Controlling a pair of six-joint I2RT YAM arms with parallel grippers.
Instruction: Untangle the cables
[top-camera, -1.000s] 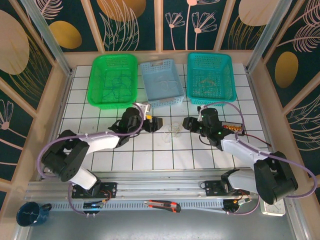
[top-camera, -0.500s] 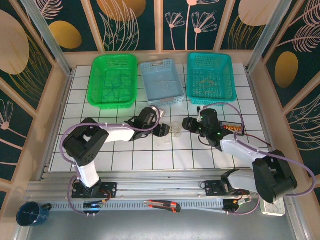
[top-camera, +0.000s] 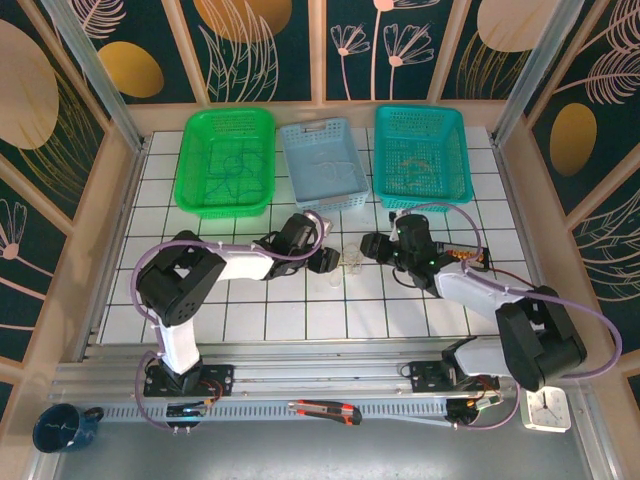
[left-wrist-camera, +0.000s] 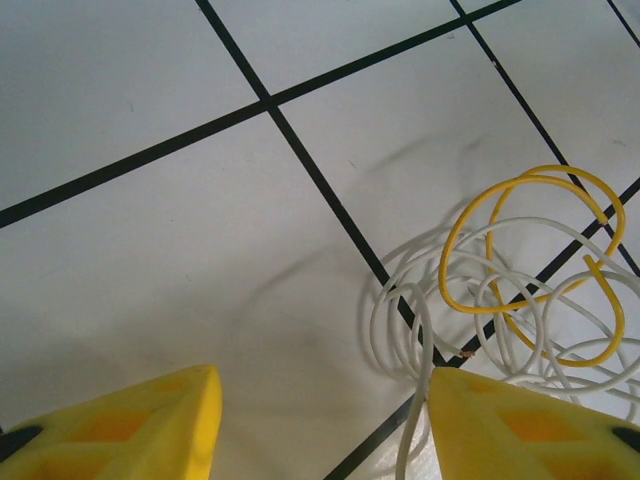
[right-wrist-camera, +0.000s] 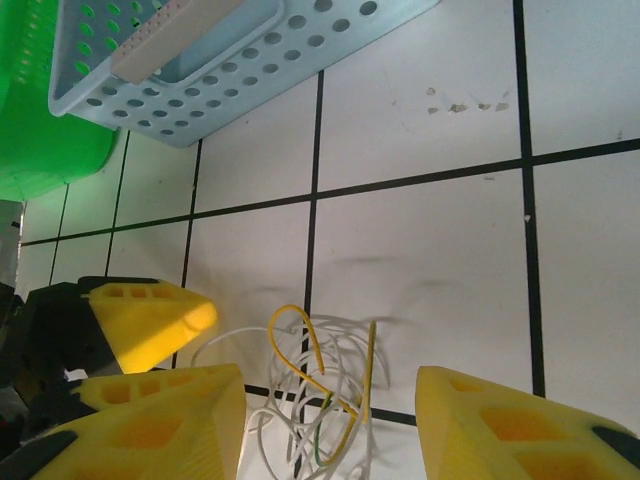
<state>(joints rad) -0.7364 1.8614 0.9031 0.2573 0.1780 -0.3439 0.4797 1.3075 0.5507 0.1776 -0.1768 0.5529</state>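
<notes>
The cables (top-camera: 350, 262), a small tangle of white and yellow loops, lie on the white tiled table (top-camera: 300, 320) at the centre of the top view, between the two grippers. The left gripper (top-camera: 327, 262) sits just left of the tangle. In its wrist view (left-wrist-camera: 320, 425) the jaws stand apart over bare tile, with the cables (left-wrist-camera: 520, 290) at lower right beside the right-hand finger. The right gripper (top-camera: 372, 247) is just right of the tangle. Its jaws (right-wrist-camera: 330, 430) are spread wide with the cables (right-wrist-camera: 315, 390) lying loose between them. A pale blue basket (right-wrist-camera: 250, 60) lies at upper left there.
</notes>
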